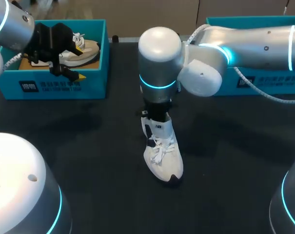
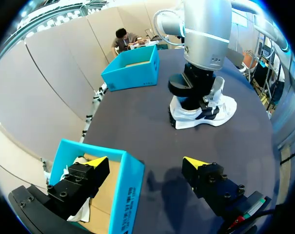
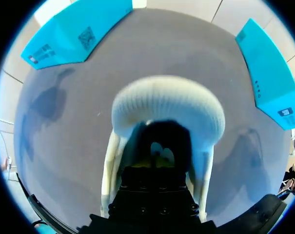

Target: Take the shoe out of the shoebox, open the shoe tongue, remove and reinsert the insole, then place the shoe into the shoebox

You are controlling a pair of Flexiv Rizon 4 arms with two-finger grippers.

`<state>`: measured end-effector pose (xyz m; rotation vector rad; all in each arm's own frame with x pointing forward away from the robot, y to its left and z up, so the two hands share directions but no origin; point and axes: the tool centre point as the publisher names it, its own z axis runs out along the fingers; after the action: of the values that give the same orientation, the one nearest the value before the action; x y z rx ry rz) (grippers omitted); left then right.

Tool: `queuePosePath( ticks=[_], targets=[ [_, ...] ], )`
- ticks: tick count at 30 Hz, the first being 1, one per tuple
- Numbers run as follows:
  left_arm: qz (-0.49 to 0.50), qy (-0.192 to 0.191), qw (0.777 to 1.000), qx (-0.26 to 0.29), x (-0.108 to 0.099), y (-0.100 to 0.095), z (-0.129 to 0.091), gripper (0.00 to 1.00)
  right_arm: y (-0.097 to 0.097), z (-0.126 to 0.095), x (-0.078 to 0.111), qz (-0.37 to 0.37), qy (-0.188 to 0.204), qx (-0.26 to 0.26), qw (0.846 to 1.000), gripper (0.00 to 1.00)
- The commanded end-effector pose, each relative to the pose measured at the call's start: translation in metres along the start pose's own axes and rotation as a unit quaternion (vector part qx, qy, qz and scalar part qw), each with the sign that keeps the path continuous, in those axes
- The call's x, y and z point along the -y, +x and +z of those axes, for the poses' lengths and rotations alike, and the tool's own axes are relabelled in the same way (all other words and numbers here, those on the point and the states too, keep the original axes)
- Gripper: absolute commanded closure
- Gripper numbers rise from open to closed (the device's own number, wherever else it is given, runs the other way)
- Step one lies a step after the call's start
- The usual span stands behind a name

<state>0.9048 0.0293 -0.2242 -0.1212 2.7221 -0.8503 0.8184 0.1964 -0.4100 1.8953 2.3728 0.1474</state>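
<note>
My right gripper (image 3: 154, 160) is sunk into the mouth of the white shoe (image 1: 163, 155), which stands at the worktop's middle; it is closed. My left gripper (image 2: 146, 168) hangs spread wide astride a wall of the shoebox (image 2: 125, 195) at the far left corner

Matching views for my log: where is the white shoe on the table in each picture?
Head view: white shoe mid-table, under the right tool.
Left wrist view: shoe ahead of the left tool, under the right arm.
Right wrist view: shoe around the right tool.
Shared landmark: blue shoeboxes.
</note>
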Motion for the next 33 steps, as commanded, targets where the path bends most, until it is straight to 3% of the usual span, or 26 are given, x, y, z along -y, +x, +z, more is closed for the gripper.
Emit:
queuePosePath(
  ticks=[1, 7, 18, 29, 33],
  targets=[
    [0.0, -0.002, 1.0, 0.0, 0.001, 0.001, -0.001, 0.0, -0.004, 0.034, 0.028, 0.004, 0.006, -0.008, 1.0, 1.0],
    [0.0, -0.002, 1.0, 0.0, 0.001, 0.001, -0.001, 0.0, -0.003, 0.018, 0.025, 0.004, -0.002, -0.011, 1.0, 1.0],
    [0.0, -0.002, 1.0, 0.0, 0.001, 0.001, -0.001, 0.0, 0.0, -0.019, 0.005, -0.023, -0.043, 0.032, 0.998, 1.0],
    [0.0, -0.002, 1.0, 0.0, 0.001, 0.001, -0.001, 0.0, -0.007, -0.024, -0.008, -0.035, -0.061, 0.06, 0.996, 1.0],
    [0.0, -0.002, 1.0, 0.0, 0.001, 0.001, -0.001, 0.0, -0.012, -0.011, -0.01, -0.042, -0.061, 0.073, 0.995, 1.0]
  ],
)
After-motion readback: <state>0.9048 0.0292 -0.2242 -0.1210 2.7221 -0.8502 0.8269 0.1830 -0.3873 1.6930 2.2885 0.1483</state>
